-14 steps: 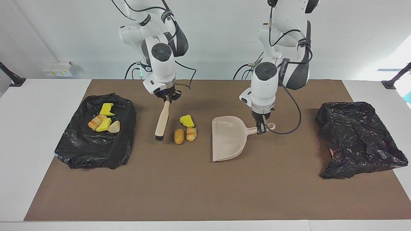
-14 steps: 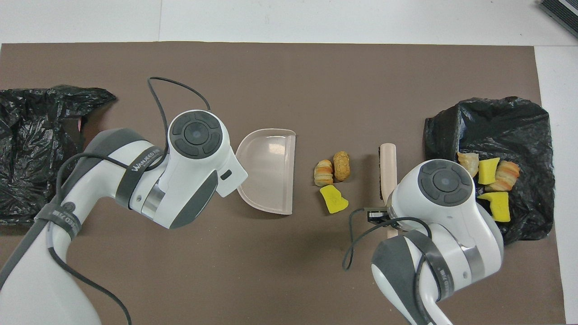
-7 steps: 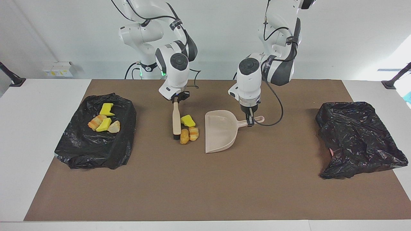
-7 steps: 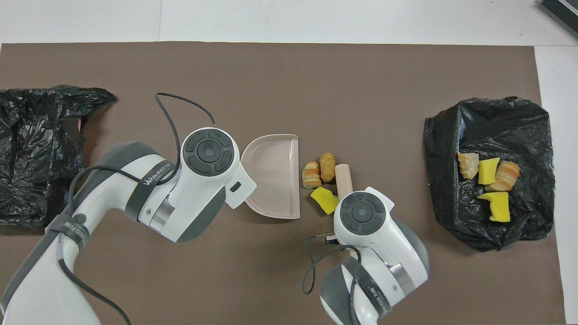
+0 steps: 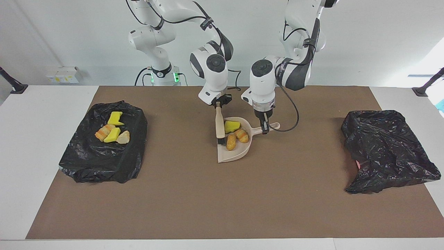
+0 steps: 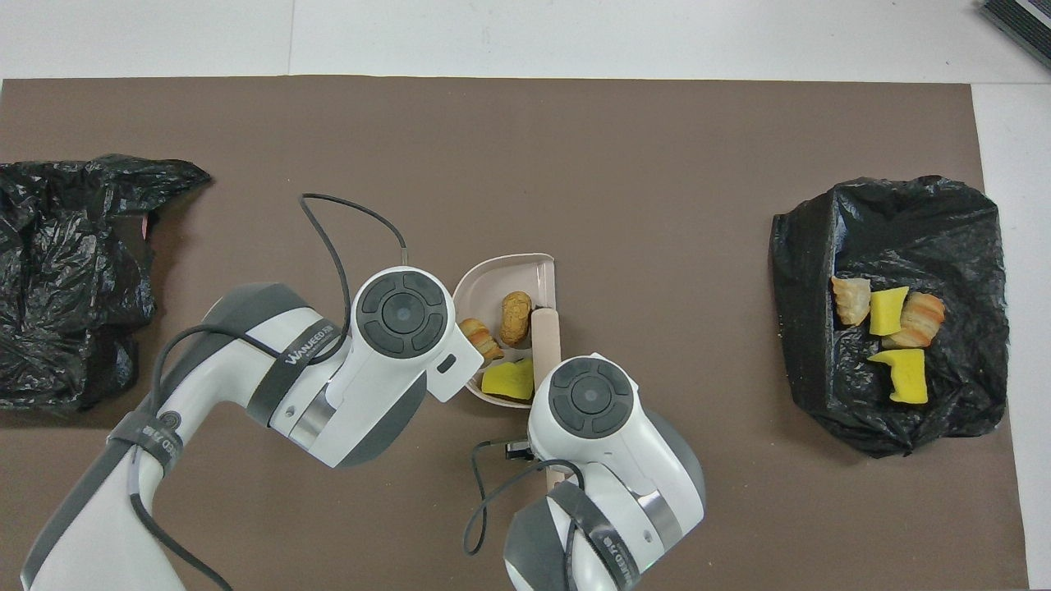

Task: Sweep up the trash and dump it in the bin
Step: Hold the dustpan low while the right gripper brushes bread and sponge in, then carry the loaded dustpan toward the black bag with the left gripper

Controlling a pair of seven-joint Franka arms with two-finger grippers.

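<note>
— Right claw (image 5: pixel 218 106) was clamped on the brush (image 5: pixel 219 125) handle, bristles down at the open lip of the dustpan (image 5: pixel 239 152). Left claw (image 5: pixel 264 127) gripped the dustpan's handle, just beside the pan body on the side toward the left arm's end of the surface (image 5: pixel 242 201).

— And the trash?

— Three scraps (image 5: pixel 234 132) lay inside the dustpan: one yellow chunk and two golden-brown pieces. Four more (image 5: pixel 113 131) sat on the black bin bag (image 5: pixel 104 156), well apart from the dustpan toward the right arm's end. A second black bag (image 5: pixel 388 152) lay well apart from the dustpan the other way.

— How should the step be finished?

— I'd judge the brush should hold the pieces against the pan's back wall while the pan tips its lip up (otherwise they could roll out), then carry it level.

— Arm poses?

— Both wrists pointed steeply down over the dustpan, elbows raised, the two forearms converging closely above it.
</note>
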